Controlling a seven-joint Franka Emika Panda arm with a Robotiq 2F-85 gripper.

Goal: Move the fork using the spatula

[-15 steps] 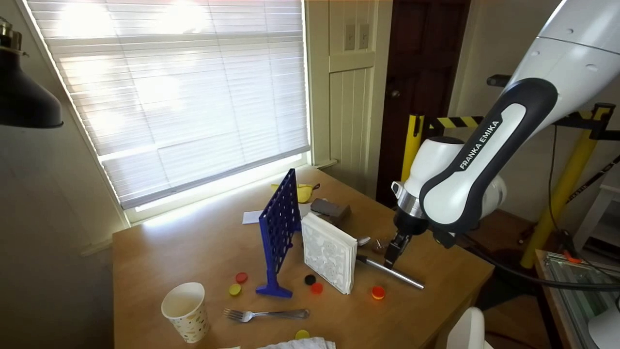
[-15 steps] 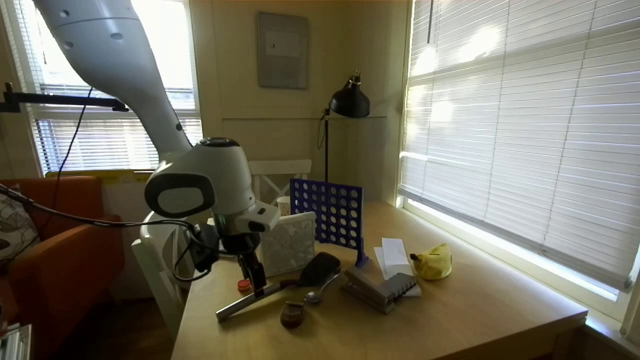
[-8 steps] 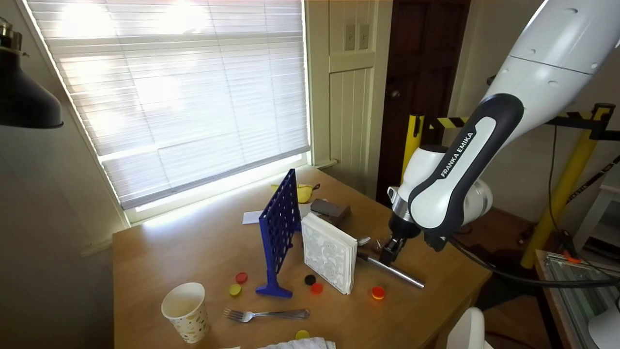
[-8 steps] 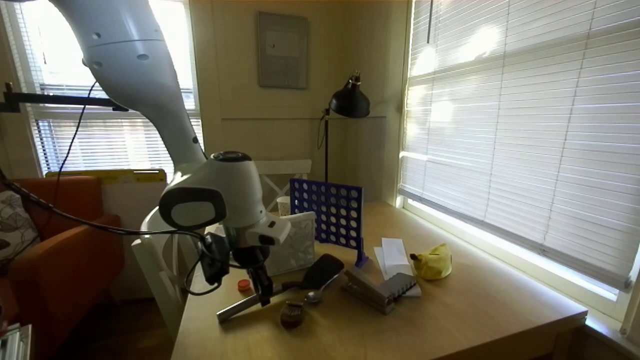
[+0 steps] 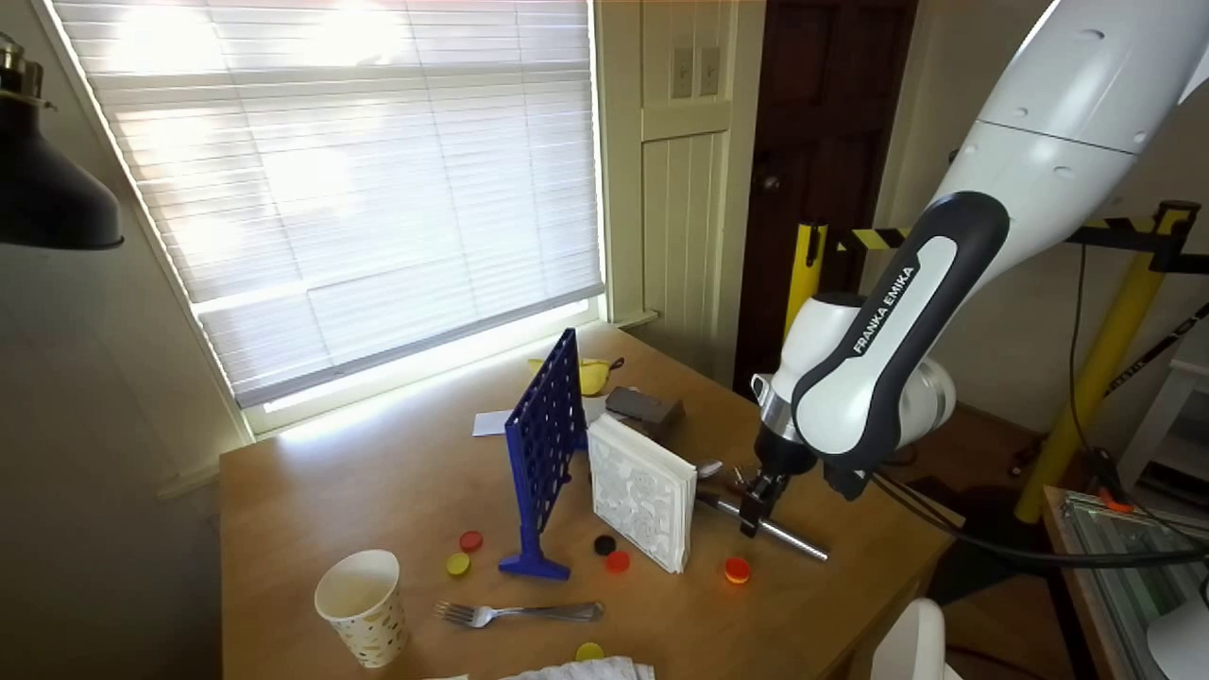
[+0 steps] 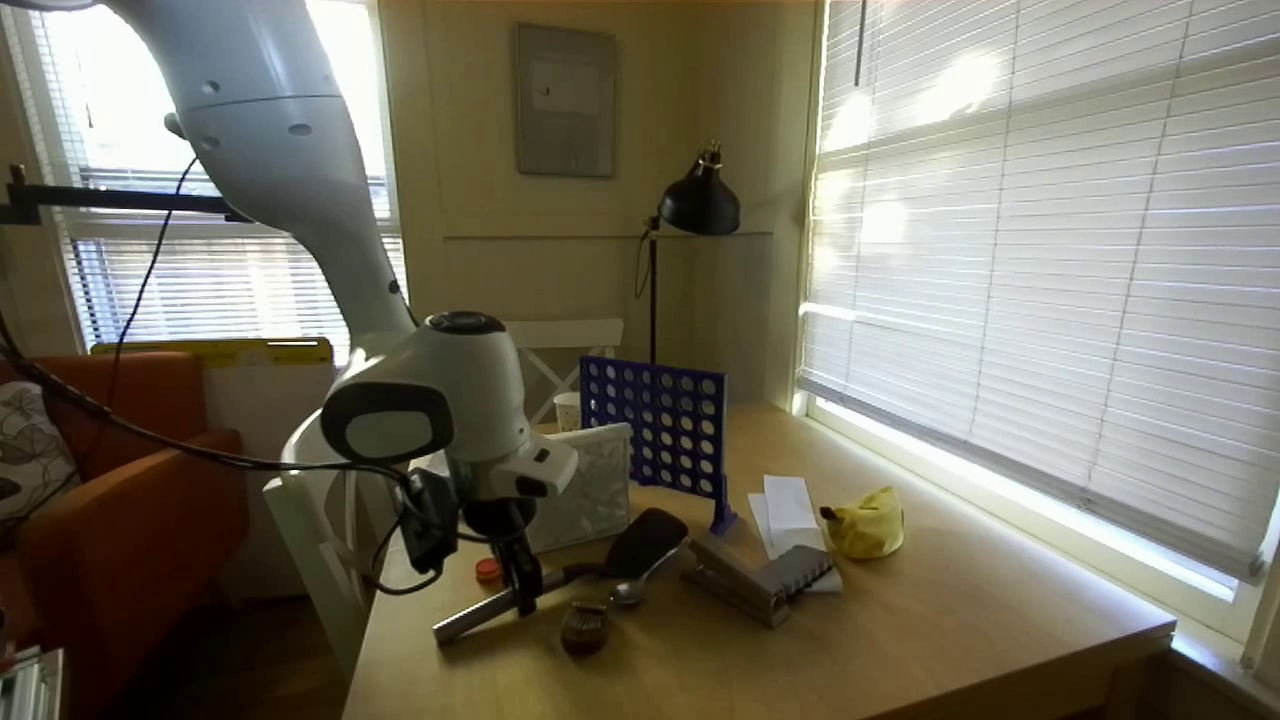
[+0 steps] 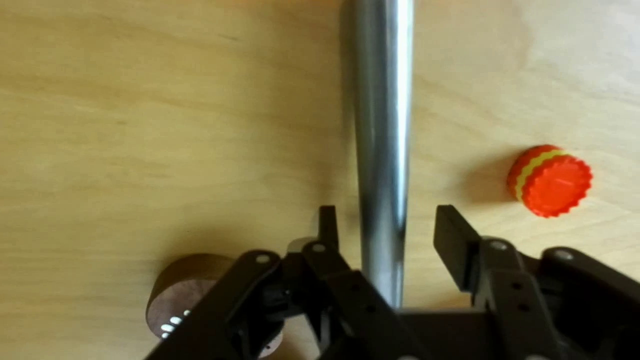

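1. The end effector (image 7: 386, 220) stood wide, astride the handle of the spatula (image 7: 384, 150), gripping nothing.
2. Grasping seemed near; lifting the spatula and shifting the fork (image 5: 519, 613) remained.
3. There were one spatula, one spoon (image 6: 627, 594) beside its blade, one fork well apart from the spatula, one paper cup (image 5: 373, 631) farther off.

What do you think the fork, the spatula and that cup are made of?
Fork: metal, likely stainless steel, judging by its silvery sheen.
Spatula: the handle looks like polished metal, with bright streaks running along it; the dark, dull blade is perhaps nylon, though coated metal is possible.
Cup: probably paper, pale and matte, with printed flecks and a thin wall.
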